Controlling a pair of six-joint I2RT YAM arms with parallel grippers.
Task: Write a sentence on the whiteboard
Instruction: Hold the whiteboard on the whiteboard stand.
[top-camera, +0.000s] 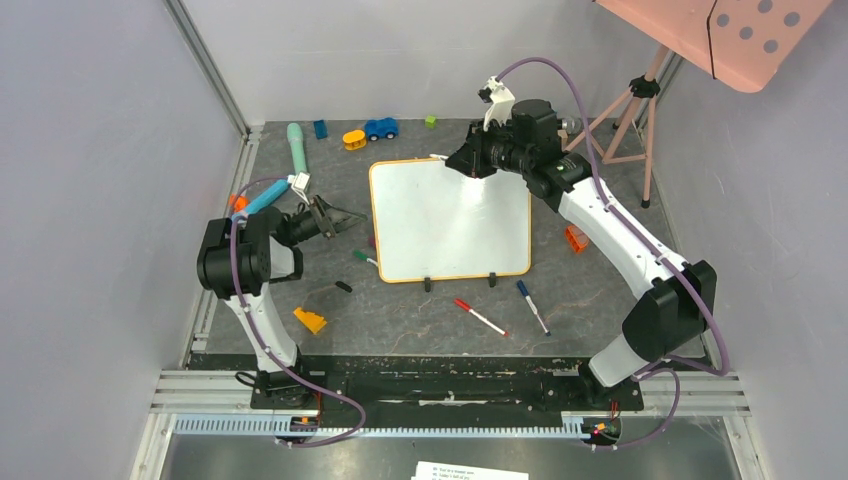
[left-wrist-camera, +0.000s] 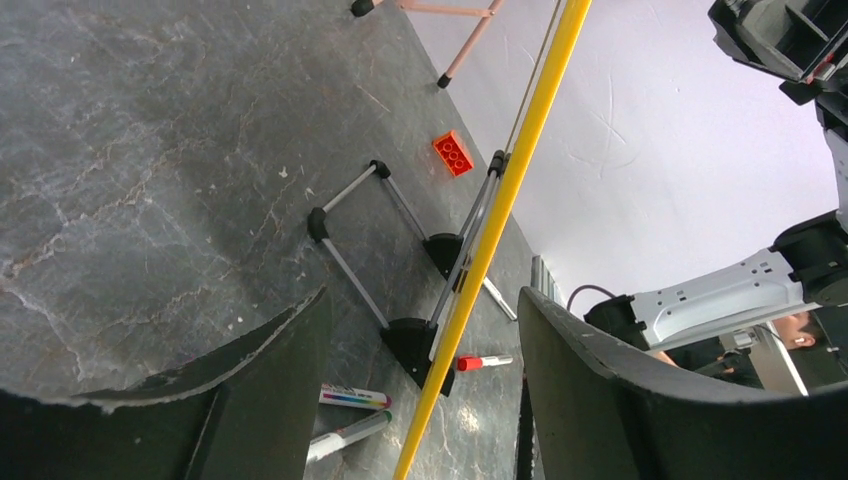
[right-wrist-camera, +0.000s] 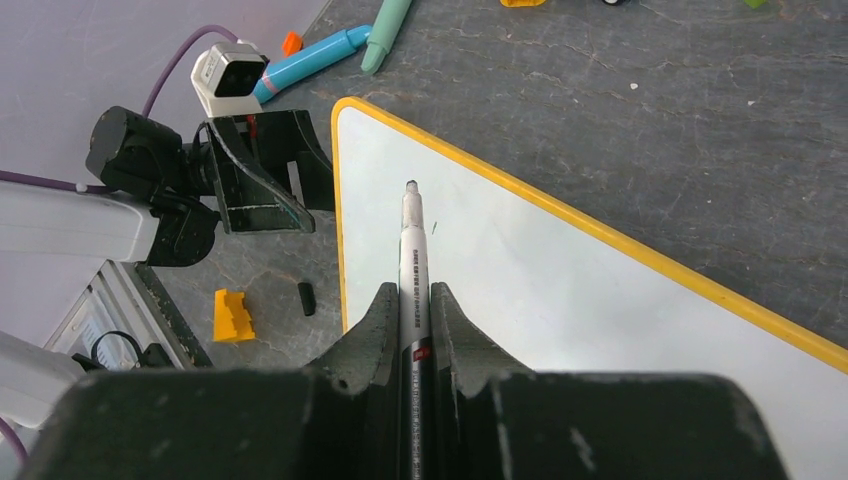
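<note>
The whiteboard (top-camera: 450, 225) stands propped up on folding metal legs mid-table, white with a thin orange frame and two black feet at its near edge. No sentence shows on its face (right-wrist-camera: 560, 300); only a tiny dark tick sits beside the marker tip. My right gripper (top-camera: 470, 163) (right-wrist-camera: 410, 292) hovers near the middle of the board's far edge, shut on a white-and-black marker (right-wrist-camera: 412, 250) that points left, nearly level. My left gripper (top-camera: 342, 218) (left-wrist-camera: 425, 400) stands open just left of the board, nothing between its fingers (left-wrist-camera: 270, 400). The board's yellow edge (left-wrist-camera: 500, 200) runs past just beyond them.
A red marker (top-camera: 480, 317) and a blue marker (top-camera: 533, 306) lie in front of the board. A green marker (top-camera: 365, 258), black cap (top-camera: 343, 287) and yellow wedge (top-camera: 310, 320) lie to the left, an orange brick (top-camera: 575, 238) to the right. Toys line the far edge. A tripod (top-camera: 630, 110) stands at back right.
</note>
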